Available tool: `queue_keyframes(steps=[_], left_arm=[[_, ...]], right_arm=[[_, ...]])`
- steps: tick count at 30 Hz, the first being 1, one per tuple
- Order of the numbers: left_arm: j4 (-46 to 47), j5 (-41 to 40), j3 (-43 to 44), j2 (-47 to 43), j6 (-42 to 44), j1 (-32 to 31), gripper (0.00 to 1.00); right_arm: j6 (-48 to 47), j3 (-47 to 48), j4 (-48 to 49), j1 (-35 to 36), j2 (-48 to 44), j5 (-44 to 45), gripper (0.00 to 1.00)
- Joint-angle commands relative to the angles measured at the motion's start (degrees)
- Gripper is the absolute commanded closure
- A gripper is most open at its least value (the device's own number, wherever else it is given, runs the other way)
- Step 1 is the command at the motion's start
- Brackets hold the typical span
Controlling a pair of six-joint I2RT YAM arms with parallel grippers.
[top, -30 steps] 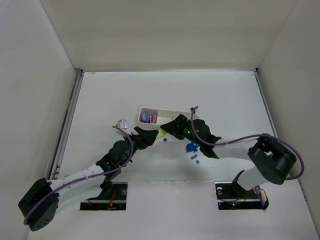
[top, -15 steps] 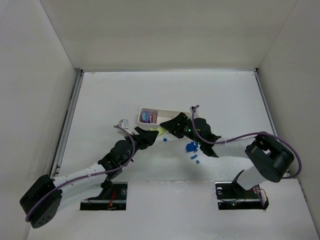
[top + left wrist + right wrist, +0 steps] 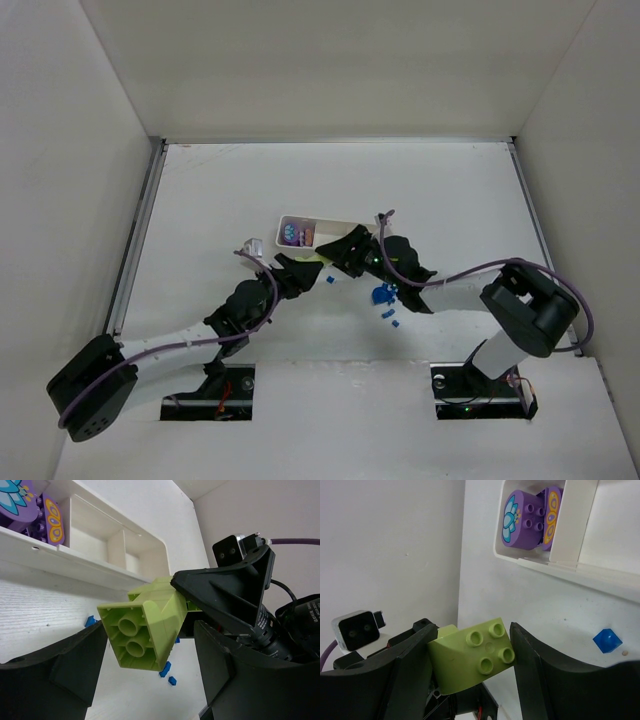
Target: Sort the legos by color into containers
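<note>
nearest us, toward the near edge and a little right of the table's (image 3: 450,190) middle, we see the blue legos (image 3: 381,294) loose on the surface. there is one clump, a few tinier bits just nearer, and one bit further left, just beside the grippers.

just beyond them the right gripper (image 3: 473,639) is closed on the yellow-green lego (image 3: 145,630). it pinches the brick between both fingers, studs facing its own camera and hollow underside facing the left wrist camera. the left gripper (image 3: 303,270) has its fingers spread wide to either side of the same brick; we cannot tell whether they touch it. the brick is held off the surface, just on the near side of the tray (image 3: 75,562).

further on, around the table's middle, the white tray lies lengthwise between the left and right edges. its compartment at the end toward the left edge holds two purple legos (image 3: 520,517), one printed with a blue flower and one with an orange pattern, side by side and touching. two more compartments follow toward the right edge, their white floors showing.
</note>
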Motion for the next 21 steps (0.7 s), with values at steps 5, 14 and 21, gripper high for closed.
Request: queue_keyframes(steps=[5, 14, 21], left_arm=[[8.6, -0.3, 0.5, 2.5, -0.8, -0.8, 0.34], [10.6, -0.5, 0.4, 2.7, -0.8, -0.9, 0.51], [10.6, -0.5, 0.1, 2.9, -1.1, -1.3, 0.67]], right_arm=[[4.0, 2.2, 9.3, 1.0, 2.3, -2.4, 0.46], [5.9, 2.7, 11.1, 2.4, 4.0, -3.0, 0.46], [6.2, 3.1, 11.1, 3.4, 4.5, -2.9, 0.45]])
